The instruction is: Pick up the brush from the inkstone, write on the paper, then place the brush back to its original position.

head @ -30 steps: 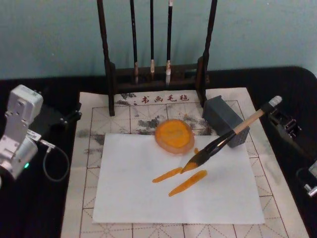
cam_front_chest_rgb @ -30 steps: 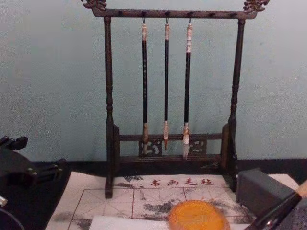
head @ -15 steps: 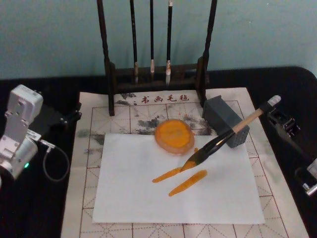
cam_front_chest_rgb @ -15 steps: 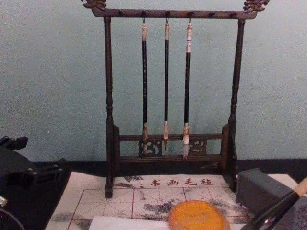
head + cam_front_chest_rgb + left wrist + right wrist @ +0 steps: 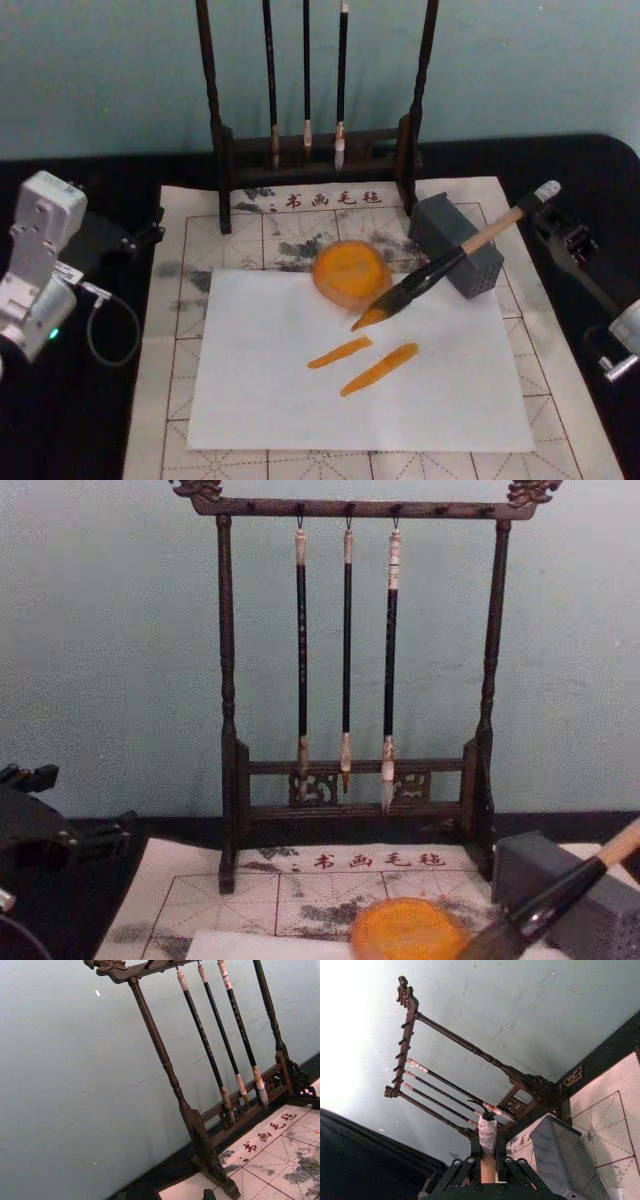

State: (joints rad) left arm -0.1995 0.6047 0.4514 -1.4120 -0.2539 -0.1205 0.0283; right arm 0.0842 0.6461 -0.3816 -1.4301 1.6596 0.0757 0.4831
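My right gripper [image 5: 548, 215] is at the table's right side, shut on the taped upper end of the brush [image 5: 432, 277], as the right wrist view shows [image 5: 488, 1166]. The brush slants down to the left across the grey block inkstone [image 5: 455, 243]. Its orange-loaded tip hangs just in front of the round orange ink dish [image 5: 350, 271], over the paper's far edge. The white paper [image 5: 300, 400] carries two orange strokes [image 5: 362, 361]. In the chest view the brush [image 5: 560, 888] rises from the lower right. My left gripper [image 5: 135, 238] is parked at the left, off the mat.
A dark wooden rack [image 5: 222, 140] with three thin hanging brushes [image 5: 346, 650] stands at the back of the beige grid mat [image 5: 180, 330]. A grey cable [image 5: 100, 340] loops beside my left arm. Black tabletop [image 5: 80, 430] borders the mat on both sides.
The brush tip has left the end of the upper stroke and moved back toward the orange dish. In the chest view the brush sits higher. The left arm has not moved.
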